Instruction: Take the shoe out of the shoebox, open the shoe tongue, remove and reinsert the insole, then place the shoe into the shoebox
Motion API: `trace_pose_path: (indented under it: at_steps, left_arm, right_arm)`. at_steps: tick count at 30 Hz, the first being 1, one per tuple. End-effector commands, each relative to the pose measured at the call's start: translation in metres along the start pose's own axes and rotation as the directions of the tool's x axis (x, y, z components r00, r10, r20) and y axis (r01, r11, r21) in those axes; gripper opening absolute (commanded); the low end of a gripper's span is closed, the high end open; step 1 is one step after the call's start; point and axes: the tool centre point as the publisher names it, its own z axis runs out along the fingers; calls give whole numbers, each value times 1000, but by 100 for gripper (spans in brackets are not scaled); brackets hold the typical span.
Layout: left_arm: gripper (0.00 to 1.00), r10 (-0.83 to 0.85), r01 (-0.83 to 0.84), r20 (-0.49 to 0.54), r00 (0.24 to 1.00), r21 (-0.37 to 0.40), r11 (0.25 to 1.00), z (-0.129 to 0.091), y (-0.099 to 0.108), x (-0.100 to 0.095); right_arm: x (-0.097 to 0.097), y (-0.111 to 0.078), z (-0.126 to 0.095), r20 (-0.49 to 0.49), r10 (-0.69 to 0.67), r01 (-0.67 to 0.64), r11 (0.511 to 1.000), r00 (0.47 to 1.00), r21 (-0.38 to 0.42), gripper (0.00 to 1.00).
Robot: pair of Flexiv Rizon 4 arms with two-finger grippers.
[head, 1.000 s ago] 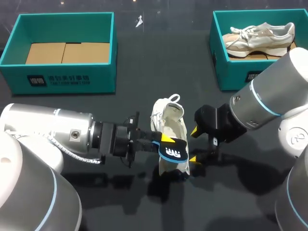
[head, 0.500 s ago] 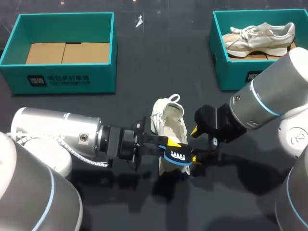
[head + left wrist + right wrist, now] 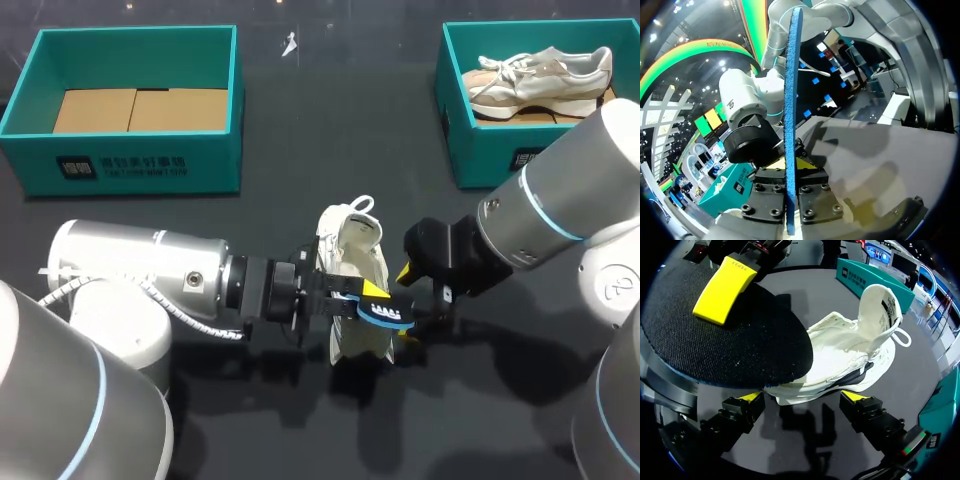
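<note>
Gripping confirmed on the left gripper (image 3: 790, 175): both fingers clamp the insole (image 3: 791, 90) from two sides near one end. The insole stands on edge between them, blue rim toward the wrist camera, with the rest running out ahead of the tips. Seen from the right wrist, one yellow fingertip (image 3: 722, 289) of that gripper lies flat on the insole's black fabric face.

The insole hangs just over the near end of the shoe (image 3: 850, 352). Whether the two touch cannot be told.

On the right gripper (image 3: 802, 399), the fingers are spread apart, both tips on the same side of the shoe. Neither tip is plainly touching it.

The shoe is white and rests on the dark table (image 3: 300, 180). A flap with a loop stands up at the end farthest from the right fingers.

Beyond the shoe on the left arm's side is a teal box (image 3: 135, 165) with a cardboard floor. On the right arm's side a second teal box (image 3: 480, 150) holds another pale shoe (image 3: 540, 72).
</note>
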Motion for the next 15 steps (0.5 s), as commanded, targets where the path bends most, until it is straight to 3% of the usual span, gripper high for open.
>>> trace_pose_path:
  at_steps: [1,15]
  left_arm:
    - [0,-6,6,3,1000,-4,1000,7,1,3]
    - [0,-33,33,21,999,-17,999,10,3,4]
  right_arm:
    - [1,0,0,2,0,0,1000,1000,1,100]
    - [1,0,0,2,0,0,1000,1000,1,100]
